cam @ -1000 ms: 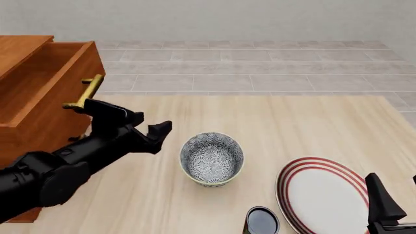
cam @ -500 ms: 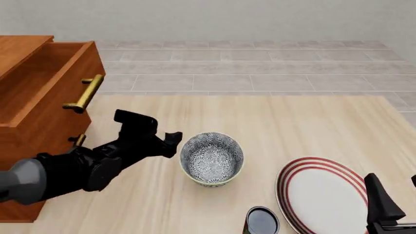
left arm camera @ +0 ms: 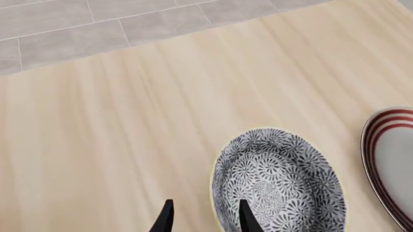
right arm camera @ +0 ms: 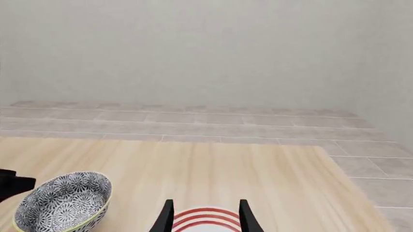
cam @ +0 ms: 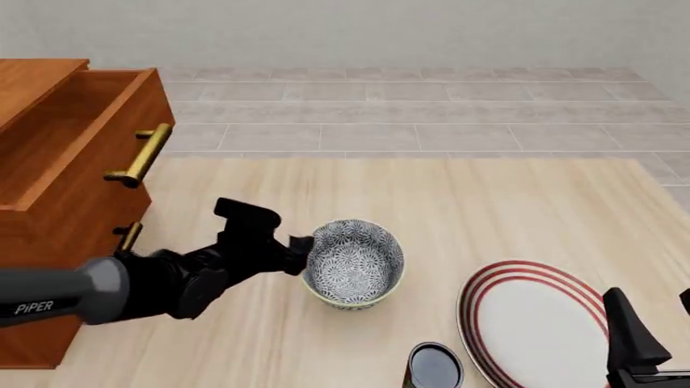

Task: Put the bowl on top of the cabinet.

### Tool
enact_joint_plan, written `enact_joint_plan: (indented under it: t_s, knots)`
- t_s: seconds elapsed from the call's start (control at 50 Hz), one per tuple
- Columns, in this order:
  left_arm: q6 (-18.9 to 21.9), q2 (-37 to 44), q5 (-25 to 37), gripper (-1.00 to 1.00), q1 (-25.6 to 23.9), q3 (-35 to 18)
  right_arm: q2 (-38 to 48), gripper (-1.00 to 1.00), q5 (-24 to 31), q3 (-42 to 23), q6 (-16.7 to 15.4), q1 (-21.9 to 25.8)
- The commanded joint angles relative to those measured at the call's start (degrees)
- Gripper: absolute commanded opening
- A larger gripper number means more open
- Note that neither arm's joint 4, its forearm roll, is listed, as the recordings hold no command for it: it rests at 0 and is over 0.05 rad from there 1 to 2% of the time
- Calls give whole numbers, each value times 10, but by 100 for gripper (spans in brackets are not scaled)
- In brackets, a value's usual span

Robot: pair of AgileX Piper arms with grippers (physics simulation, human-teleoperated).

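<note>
The bowl (cam: 353, 263), white with a dense dark swirl pattern and a pale rim, stands upright on the table (cam: 485, 202) near the middle. My left gripper (cam: 300, 249) is at the bowl's left rim. In the left wrist view the open left gripper (left arm camera: 205, 220) straddles the rim of the bowl (left arm camera: 281, 183), one finger inside and one outside. The reddish-brown cabinet (cam: 65, 194) stands at the far left with its top drawer pulled out. My right gripper (cam: 655, 335) waits open at the bottom right, holding nothing. It points over the plate, with the bowl (right arm camera: 65, 203) off to one side.
A flat white plate with red rings (cam: 534, 323) lies right of the bowl, and its edge (right arm camera: 206, 215) shows between the right fingers. A small dark can (cam: 434, 368) stands at the front edge. Brass handles (cam: 140, 153) stick out from the cabinet. Tiled floor lies beyond the table.
My left arm has dropped and reached right, from beside the cabinet's handle to the bowl's left rim. The bowl and the right arm have not moved.
</note>
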Motion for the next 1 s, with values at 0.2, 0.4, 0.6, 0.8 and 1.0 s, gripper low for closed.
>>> enact_joint_plan:
  t_s: [0.2,0.4,0.6,0.8,1.0]
  knots:
    - [-6,58,-6,100,-5,-23,0,100,-2,-1,4,4]
    - [-44,102,8,100,-23,-52,0,100,5,-14,6,5]
    - [-54,124,16,100,-26,-67,0,100,4,-15,8,5]
    - [-62,150,22,100,-19,-85,0,100,2,-15,11,4]
    - [-61,172,23,100,-11,-99,0,100,1,-15,13,3]
